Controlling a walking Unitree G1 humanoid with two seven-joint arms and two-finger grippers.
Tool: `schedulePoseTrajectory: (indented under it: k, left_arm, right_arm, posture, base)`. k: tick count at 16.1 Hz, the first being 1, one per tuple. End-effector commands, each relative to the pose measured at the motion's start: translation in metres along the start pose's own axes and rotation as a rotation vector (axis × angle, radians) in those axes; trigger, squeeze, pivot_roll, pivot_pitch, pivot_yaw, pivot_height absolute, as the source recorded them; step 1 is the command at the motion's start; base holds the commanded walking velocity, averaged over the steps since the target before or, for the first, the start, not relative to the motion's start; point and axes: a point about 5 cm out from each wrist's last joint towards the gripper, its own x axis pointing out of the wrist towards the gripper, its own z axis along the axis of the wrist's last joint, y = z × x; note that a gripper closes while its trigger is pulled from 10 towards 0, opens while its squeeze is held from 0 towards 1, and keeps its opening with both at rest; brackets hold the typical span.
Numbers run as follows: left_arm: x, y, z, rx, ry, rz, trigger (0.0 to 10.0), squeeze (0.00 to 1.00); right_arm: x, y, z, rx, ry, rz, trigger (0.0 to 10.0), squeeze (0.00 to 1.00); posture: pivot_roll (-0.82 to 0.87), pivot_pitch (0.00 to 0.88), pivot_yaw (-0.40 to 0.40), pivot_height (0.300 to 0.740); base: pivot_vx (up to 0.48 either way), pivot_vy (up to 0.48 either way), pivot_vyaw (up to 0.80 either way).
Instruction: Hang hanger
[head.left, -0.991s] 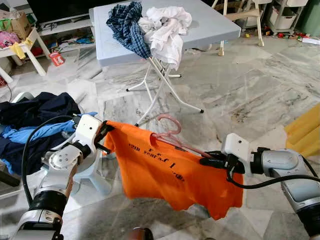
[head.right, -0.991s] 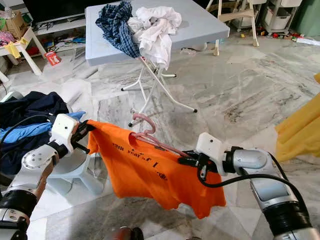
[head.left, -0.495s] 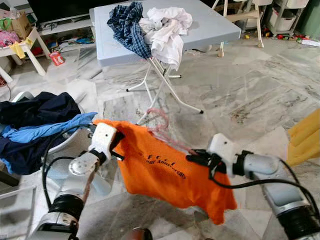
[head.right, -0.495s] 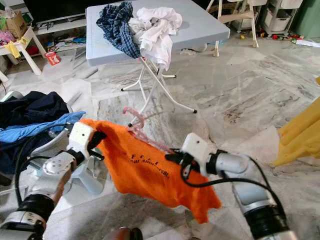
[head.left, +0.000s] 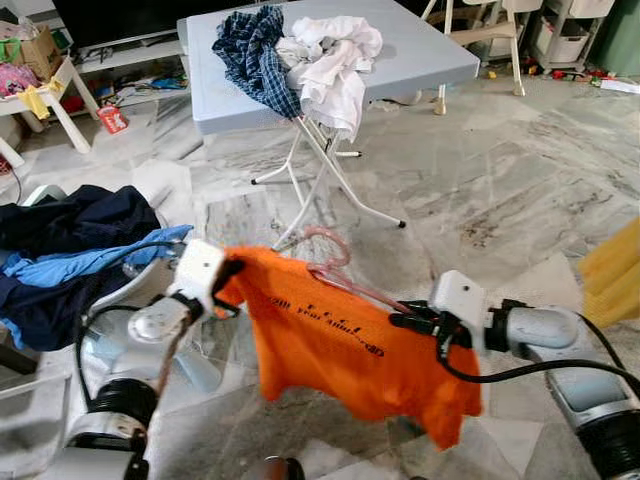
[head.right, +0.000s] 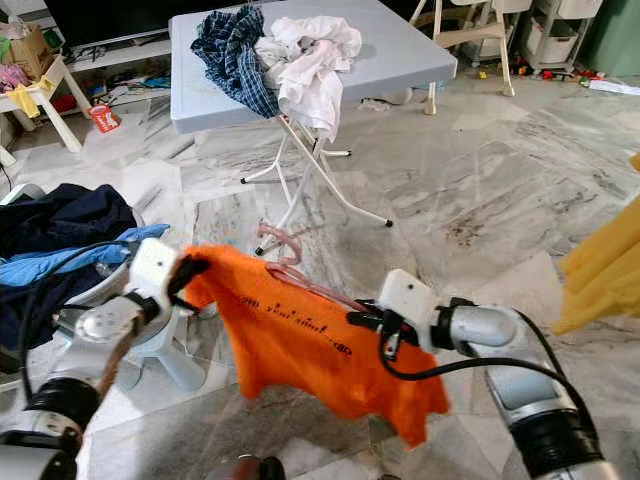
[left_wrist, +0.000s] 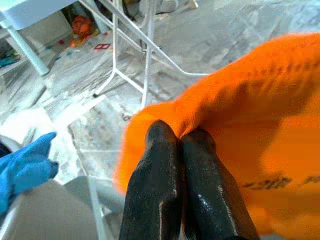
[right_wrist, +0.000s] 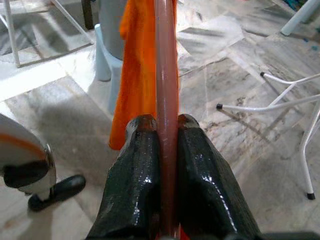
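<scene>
Orange T-shirt on a pink hanger, held up between both hands above the marble floor.

The left hand (left_wrist: 181, 137) is clenched on the left shoulder edge of the orange T-shirt (head.left: 345, 350), its two black fingers (left_wrist: 155, 170) pressed together with cloth pinched between them. The right hand (right_wrist: 162, 127) is clamped on the bar of the pink hanger (head.left: 340, 270), which runs between its fingers; the hanger's hook rises from the shirt's neck, near the middle of the scene. The shirt hangs slack between the two hands, clear of the marble floor (head.left: 500, 190). Farther off stands a pale blue folding worktop (head.left: 420, 50) carrying a plaid shirt (head.left: 255, 50) and a white garment (head.left: 335, 55). At left, dark and blue clothes (head.left: 70, 240) lie heaped.
</scene>
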Motion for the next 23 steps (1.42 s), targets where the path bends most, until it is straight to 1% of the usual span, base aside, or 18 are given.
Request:
schedulePoseTrajectory:
  k: [1, 2, 3, 5, 6, 7, 11, 13, 15, 17, 18, 19, 21, 23]
  left_arm:
    - [-0.001, 0.011, 0.004, 0.013, -0.011, 0.021, 0.0, 0.0]
    - [-0.002, 0.01, 0.004, 0.021, -0.01, 0.007, 2.4, 0.0]
    - [-0.002, 0.006, 0.005, 0.047, -0.011, -0.042, 10.0, 0.0]
    - [-0.004, 0.005, 0.004, 0.065, -0.011, -0.08, 10.0, 0.0]
    - [-0.006, 0.006, 0.003, 0.081, -0.01, -0.087, 10.0, 0.18]
    - [-0.008, 0.008, 0.003, 0.095, -0.011, -0.092, 10.0, 1.0]
    - [-0.011, 0.012, 0.0, 0.082, 0.003, -0.092, 10.0, 1.0]
    - [-0.011, 0.01, 0.001, 0.107, -0.001, -0.106, 10.0, 1.0]
    - [-0.012, 0.008, 0.005, 0.157, -0.006, -0.164, 10.0, 1.0]
    - [-0.013, 0.009, 0.009, 0.194, -0.01, -0.196, 10.0, 1.0]
    - [-0.014, 0.008, 0.013, 0.211, -0.012, -0.241, 10.0, 1.0]
    - [-0.016, 0.007, 0.015, 0.216, -0.013, -0.288, 10.0, 1.0]
    - [-0.023, -0.001, 0.017, 0.208, -0.009, -0.439, 10.0, 1.0]
    - [-0.023, -0.001, 0.02, 0.212, -0.024, -0.445, 10.0, 1.0]
  right_arm:
    - [-0.004, -0.006, 0.007, -0.028, -0.022, -0.001, 10.0, 0.0]
    - [-0.005, -0.007, 0.007, -0.032, -0.02, 0.006, 10.0, 0.0]
    - [-0.005, -0.008, 0.008, -0.035, -0.019, 0.011, 10.0, 0.0]
    - [-0.005, -0.01, 0.009, -0.039, -0.017, 0.015, 10.0, 0.0]
    - [-0.005, -0.011, 0.008, -0.04, -0.015, 0.016, 10.0, 0.0]
    - [-0.005, -0.011, 0.008, -0.042, -0.015, 0.022, 10.0, 0.0]
    - [-0.005, -0.012, 0.009, -0.049, -0.013, 0.03, 10.0, 0.0]
    - [-0.005, -0.013, 0.009, -0.055, -0.01, 0.037, 10.0, 0.0]
    - [-0.006, -0.014, 0.008, -0.058, -0.005, 0.041, 10.0, 0.0]
    - [-0.006, -0.015, 0.008, -0.06, -0.002, 0.042, 10.0, 0.0]
    - [-0.007, -0.015, 0.008, -0.063, 0.001, 0.041, 10.0, 0.0]
    - [-0.006, -0.015, 0.008, -0.064, 0.002, 0.041, 10.0, 0.0]
    - [-0.003, -0.014, 0.008, -0.073, 0.009, 0.047, 10.0, 0.0]
    - [-0.003, -0.013, 0.008, -0.076, 0.007, 0.054, 10.0, 0.0]
  posture:
    - [-0.07, 0.047, 0.093, 0.74]
    - [-0.07, 0.046, 0.093, 0.74]
    - [-0.07, 0.046, 0.092, 0.74]
    - [-0.07, 0.045, 0.09, 0.74]
    - [-0.07, 0.045, 0.089, 0.74]
    - [-0.06, 0.044, 0.089, 0.74]
    - [-0.06, 0.045, 0.091, 0.74]
    - [-0.07, 0.045, 0.09, 0.74]
    - [-0.07, 0.046, 0.089, 0.74]
    - [-0.07, 0.048, 0.087, 0.74]
    - [-0.07, 0.049, 0.086, 0.74]
    - [-0.07, 0.049, 0.085, 0.74]
    - [-0.07, 0.049, 0.086, 0.74]
    - [-0.07, 0.051, 0.088, 0.74]
  base:
    - [0.0, 0.0, 0.0]
    - [0.0, 0.0, 0.0]
    - [0.0, 0.0, 0.0]
    - [0.0, 0.0, 0.0]
    - [0.0, 0.0, 0.0]
    - [0.0, 0.0, 0.0]
    - [0.0, 0.0, 0.0]
    - [0.0, 0.0, 0.0]
    - [0.0, 0.0, 0.0]
    - [0.0, 0.0, 0.0]
    - [0.0, 0.0, 0.0]
    - [0.0, 0.0, 0.0]
    - [0.0, 0.0, 0.0]
    - [0.0, 0.0, 0.0]
